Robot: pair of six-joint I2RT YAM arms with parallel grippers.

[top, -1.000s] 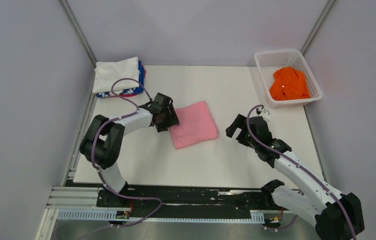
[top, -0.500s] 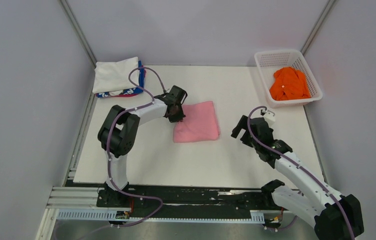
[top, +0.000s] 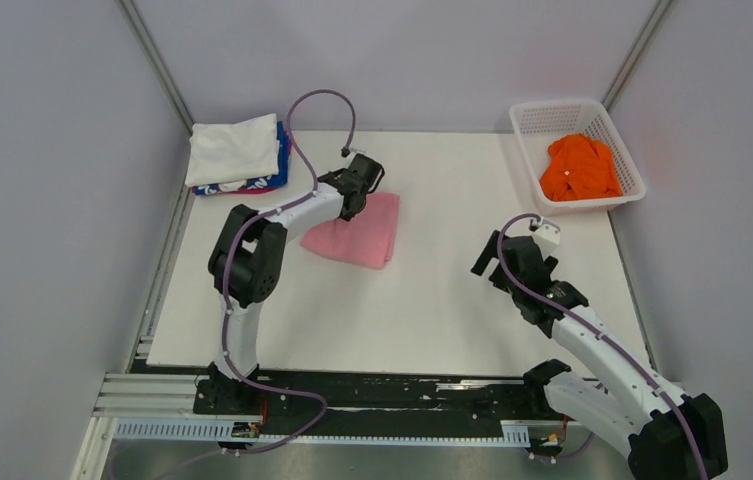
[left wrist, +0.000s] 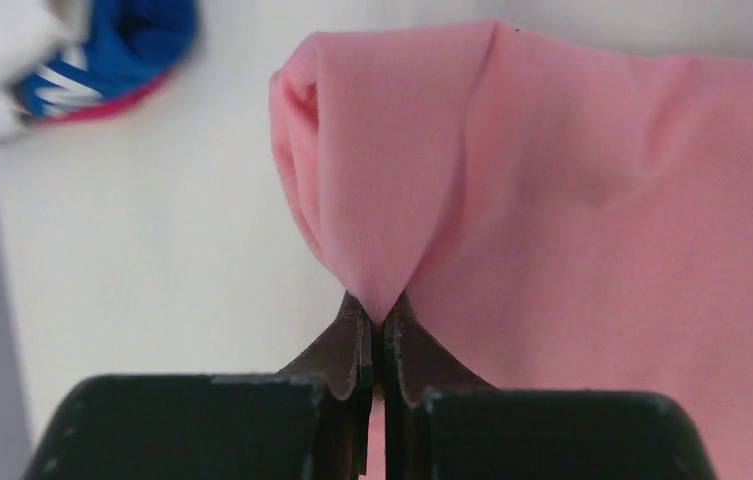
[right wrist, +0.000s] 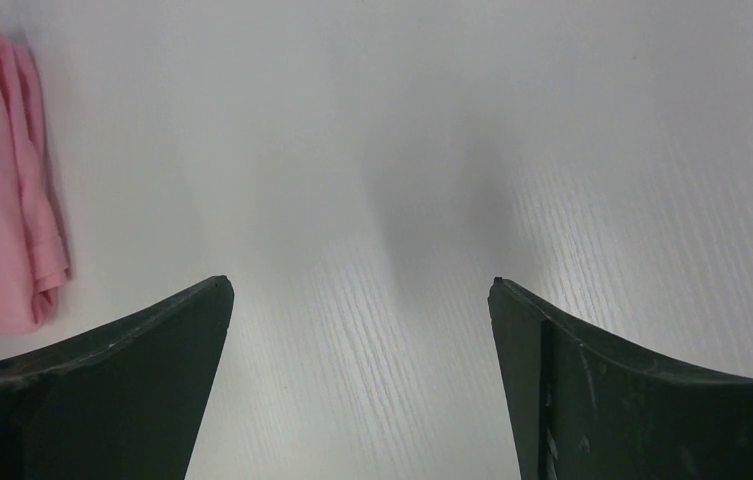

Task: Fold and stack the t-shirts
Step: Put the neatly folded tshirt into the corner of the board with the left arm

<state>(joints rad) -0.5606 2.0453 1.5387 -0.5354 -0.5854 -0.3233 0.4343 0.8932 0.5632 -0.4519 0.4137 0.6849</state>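
Left claw (left wrist: 377, 320) is pinched tight on the pink shirt (top: 357, 235), its two dark tips pressed together with a small peak of cloth caught between them, so that the fabric rises into a little tent at that spot while the rest spreads away flat and folded. At the far left corner of the table (top: 432, 310) sits a stack of two folded shirts: the white shirt (top: 234, 150) lies on top, and the blue and red shirt (top: 280, 152) shows beneath it along the near and right edges. The pink shirt lies to the right of that stack, apart from it, on the left half of the table, with the left claw gripping it at its far edge and the arm reaching out over the board from the near side. A purple cable (top: 317, 97) loops high above that arm. Further right, the right claw (top: 490, 256) hangs over bare table, well apart from the pink shirt, spread wide and holding nothing; it does not touch the surface. At the far right corner stands a white mesh basket (top: 552, 108), and the orange shirt (top: 580, 168) lies crumpled inside it
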